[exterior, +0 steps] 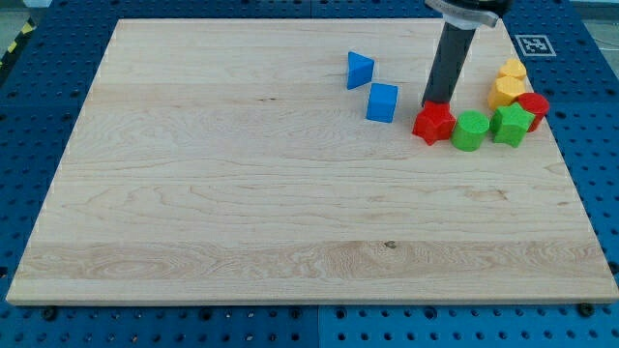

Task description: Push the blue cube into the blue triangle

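Setting: pale wooden tabletop [242, 193] with visible grain, lying on a blue perforated base [600, 145]; a black-and-white marker tag [531, 44] sits at the view's top right.
Blue triangle [360, 70]: smooth matte wedge in the upper middle of the board, its sharp corner pointing toward the view's right.
Blue cube [382, 102]: smooth block just below and right of the blue triangle, close but apart; no long axis to speak of, its faces turned a little off the board's edges, a lighter top face showing.
Rod: straight, dark and cylindrical, coming down from a dark mount at the view's top and leaning slightly, upper end further right than the lower.
My tip [431, 102]: right of the blue cube with a small gap, touching or just above the top edge of the red star.
Fingers: none on this rod, so nothing is held.
Red star [434, 123]: lobed block directly below my tip.
Green blocks: a rounded one [470, 130] beside the red star, then a star-like one [511, 125].
Far right cluster: two yellow blocks [507, 87], shapes unclear, with a red block [534, 104] beneath them.
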Robot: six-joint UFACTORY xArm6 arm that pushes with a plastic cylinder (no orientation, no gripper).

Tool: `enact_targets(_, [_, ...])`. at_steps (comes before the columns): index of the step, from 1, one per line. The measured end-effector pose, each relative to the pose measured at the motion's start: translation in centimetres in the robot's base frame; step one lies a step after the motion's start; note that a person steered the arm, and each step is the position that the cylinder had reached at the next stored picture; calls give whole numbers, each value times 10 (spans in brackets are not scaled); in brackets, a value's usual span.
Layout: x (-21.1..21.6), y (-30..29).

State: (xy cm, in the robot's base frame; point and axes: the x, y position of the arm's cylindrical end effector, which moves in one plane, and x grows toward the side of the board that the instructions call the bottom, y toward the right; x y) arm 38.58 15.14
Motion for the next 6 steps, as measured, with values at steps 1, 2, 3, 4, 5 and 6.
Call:
enact_targets(1, [0,-29])
enact_targets(2, [1,-71])
enact_targets(3, [9,-83])
enact_targets(4, [20,-87])
enact_targets(5, [3,-107])
enact_targets(6, [-22,-108])
